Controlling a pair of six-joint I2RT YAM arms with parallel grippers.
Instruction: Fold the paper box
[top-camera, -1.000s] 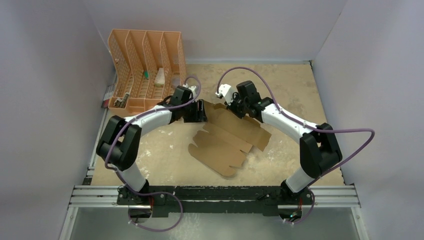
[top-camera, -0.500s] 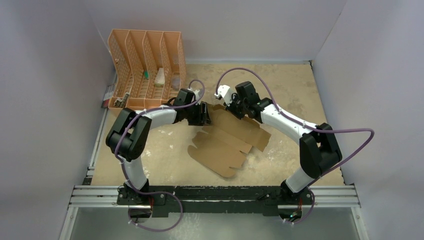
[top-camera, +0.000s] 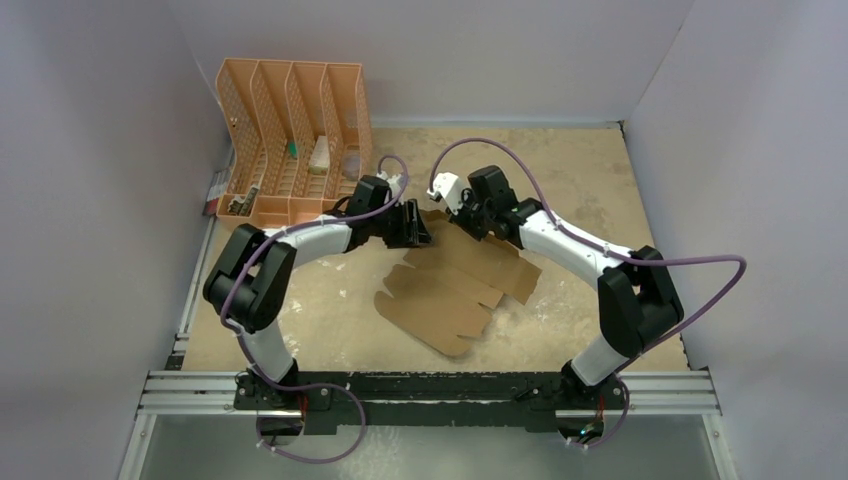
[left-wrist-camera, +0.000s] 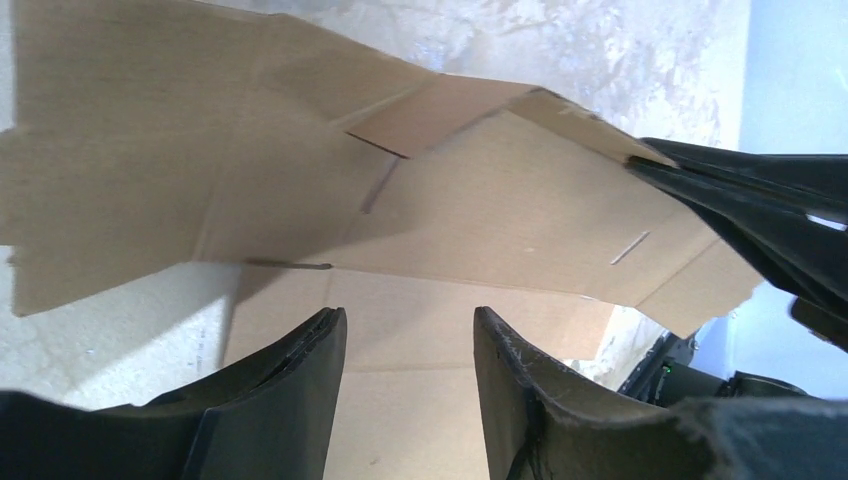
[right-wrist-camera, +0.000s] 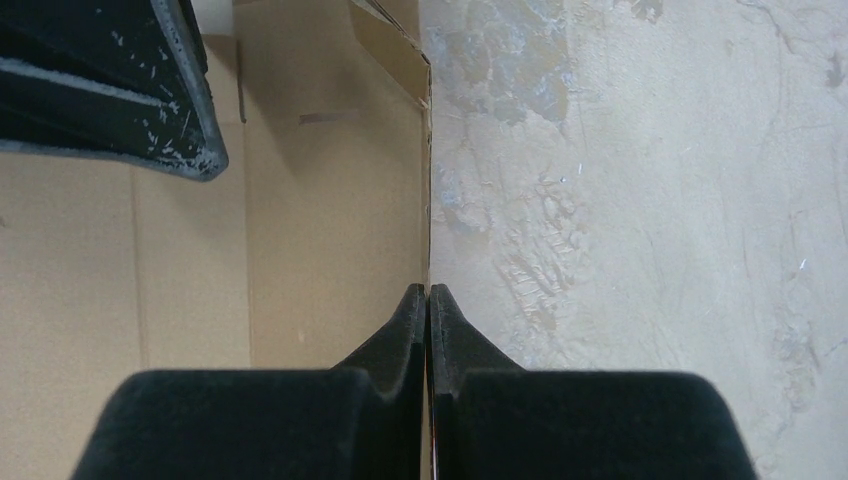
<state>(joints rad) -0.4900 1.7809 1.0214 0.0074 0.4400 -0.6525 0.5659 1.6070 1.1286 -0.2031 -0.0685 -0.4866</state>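
Observation:
The paper box (top-camera: 455, 285) is a flat brown die-cut cardboard sheet lying mid-table, with its far panel lifted. My right gripper (top-camera: 462, 215) is shut on the edge of that far panel; in the right wrist view the closed fingertips (right-wrist-camera: 429, 295) pinch the thin cardboard edge (right-wrist-camera: 330, 230). My left gripper (top-camera: 420, 228) is open at the sheet's far left corner. In the left wrist view its gap (left-wrist-camera: 410, 330) faces the raised panel (left-wrist-camera: 470, 210) and grips nothing. The right gripper's fingers (left-wrist-camera: 760, 210) show at that panel's far side.
An orange slotted file organiser (top-camera: 290, 135) stands at the back left, close behind the left arm. Grey walls enclose the back and both sides. The tabletop (top-camera: 570, 170) is pale and scuffed. A metal rail (top-camera: 430, 390) runs along the near edge.
My left gripper has moved right, up to the sheet's far left corner. My right gripper has shifted slightly left while holding the panel edge.

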